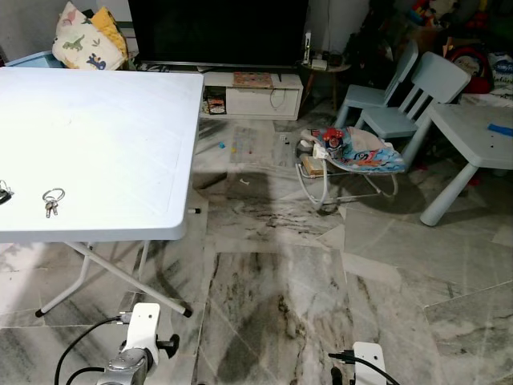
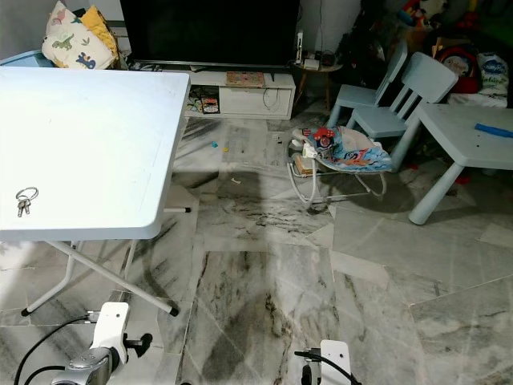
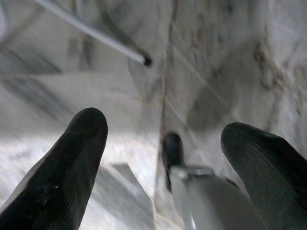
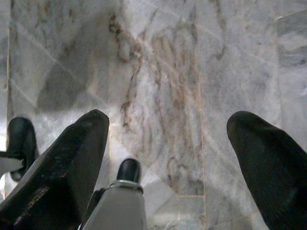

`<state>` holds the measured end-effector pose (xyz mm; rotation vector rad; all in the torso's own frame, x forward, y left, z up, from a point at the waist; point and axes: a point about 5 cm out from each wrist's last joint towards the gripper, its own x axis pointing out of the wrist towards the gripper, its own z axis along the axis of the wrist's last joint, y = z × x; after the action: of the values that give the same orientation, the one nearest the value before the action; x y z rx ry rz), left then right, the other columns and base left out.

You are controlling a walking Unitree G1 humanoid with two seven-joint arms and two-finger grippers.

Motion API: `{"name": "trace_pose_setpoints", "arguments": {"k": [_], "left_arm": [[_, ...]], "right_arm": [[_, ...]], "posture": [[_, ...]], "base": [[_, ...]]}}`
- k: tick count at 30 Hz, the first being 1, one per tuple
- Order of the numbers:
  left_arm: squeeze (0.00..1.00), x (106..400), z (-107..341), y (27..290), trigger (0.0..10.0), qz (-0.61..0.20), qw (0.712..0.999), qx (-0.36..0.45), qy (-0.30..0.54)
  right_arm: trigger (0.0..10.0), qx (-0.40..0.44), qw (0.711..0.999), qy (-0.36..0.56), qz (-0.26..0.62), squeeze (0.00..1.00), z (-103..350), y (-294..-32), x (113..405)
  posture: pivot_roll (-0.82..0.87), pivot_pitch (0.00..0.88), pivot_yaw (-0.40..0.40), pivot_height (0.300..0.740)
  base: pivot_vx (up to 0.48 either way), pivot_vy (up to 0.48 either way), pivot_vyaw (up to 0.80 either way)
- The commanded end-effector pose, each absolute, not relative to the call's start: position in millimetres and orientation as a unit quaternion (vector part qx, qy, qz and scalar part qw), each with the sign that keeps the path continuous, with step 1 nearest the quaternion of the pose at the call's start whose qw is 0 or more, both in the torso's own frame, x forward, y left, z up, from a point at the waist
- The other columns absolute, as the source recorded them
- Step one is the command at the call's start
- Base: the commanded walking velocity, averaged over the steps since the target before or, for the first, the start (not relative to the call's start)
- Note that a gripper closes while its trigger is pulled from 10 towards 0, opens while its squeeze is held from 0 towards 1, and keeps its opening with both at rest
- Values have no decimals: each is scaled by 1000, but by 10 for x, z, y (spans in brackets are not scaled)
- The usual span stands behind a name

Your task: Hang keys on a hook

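A small bunch of keys on a metal ring (image 1: 52, 200) lies on the white folding table (image 1: 120, 136), near its front edge at the left. Another small metal object (image 1: 4, 192) sits at the table's far left border. Both arms hang low in front of me. The left gripper (image 3: 163, 158) is open over the marble floor, with a table leg's foot (image 3: 146, 61) beyond it. Open too, the right gripper (image 4: 168, 143) points down at the floor with nothing between its fingers.
A baby bouncer (image 1: 353, 156) stands on the marble floor ahead to the right. Light blue child chairs (image 1: 417, 96) and a small blue table (image 1: 481, 132) are at the right. A TV (image 1: 216, 32) on a low cabinet (image 1: 252, 92) lines the back wall.
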<state>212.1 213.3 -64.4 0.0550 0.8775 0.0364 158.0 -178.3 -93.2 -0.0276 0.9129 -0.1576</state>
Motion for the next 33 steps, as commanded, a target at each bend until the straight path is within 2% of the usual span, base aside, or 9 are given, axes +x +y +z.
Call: {"name": "trace_pose_setpoints", "arguments": {"k": [1, 2, 3, 5, 6, 7, 16, 20, 33], "left_arm": [[0, 2240, -544, 2193, 10000, 27, 922, 47, 384], [0, 2454, -319, 2375, 10000, 33, 943, 60, 325], [0, 2454, -319, 2375, 10000, 33, 943, 60, 325], [0, 2630, -78, 2524, 10000, 29, 962, 61, 265], [0, 2630, -78, 2524, 10000, 29, 962, 61, 265], [0, 2724, 86, 2544, 10000, 23, 975, 61, 214], [0, 2883, 527, 2234, 10000, -54, 989, 105, 88], [0, 2993, 767, 2020, 10000, -91, 991, 84, 50], [0, 2976, 1002, 1641, 10000, -178, 981, 56, 58]], "right_arm": [[10000, -9, 900, 427, -89, 0, -908, -1822, 1609], [10000, -14, 918, 379, -112, 0, -758, -2143, 1789], [10000, -14, 918, 379, -112, 0, -758, -2143, 1789], [10000, -29, 942, 308, -131, 0, -478, -2566, 2019], [10000, -29, 942, 308, -131, 0, -478, -2566, 2019], [10000, -35, 953, 268, -138, 0, -316, -2728, 2103], [10000, -30, 975, 184, -122, 0, 18, -2728, 2349], [10000, -16, 983, 150, -108, 0, 184, -2622, 2500], [10000, 9, 994, 75, -84, 0, 591, -2268, 2615]], "posture": [[127, 0, -82, 740], [131, 0, -85, 740], [131, 0, -85, 740], [132, 0, -86, 740], [132, 0, -86, 740], [131, 0, -89, 740], [136, 0, -83, 740], [148, 0, -76, 740], [146, 0, -28, 740]], "base": [[0, 0, 0], [0, 0, 0], [0, 0, 0], [0, 0, 0], [0, 0, 0], [0, 0, 0], [0, 0, 0], [0, 0, 0], [0, 0, 0]]}}
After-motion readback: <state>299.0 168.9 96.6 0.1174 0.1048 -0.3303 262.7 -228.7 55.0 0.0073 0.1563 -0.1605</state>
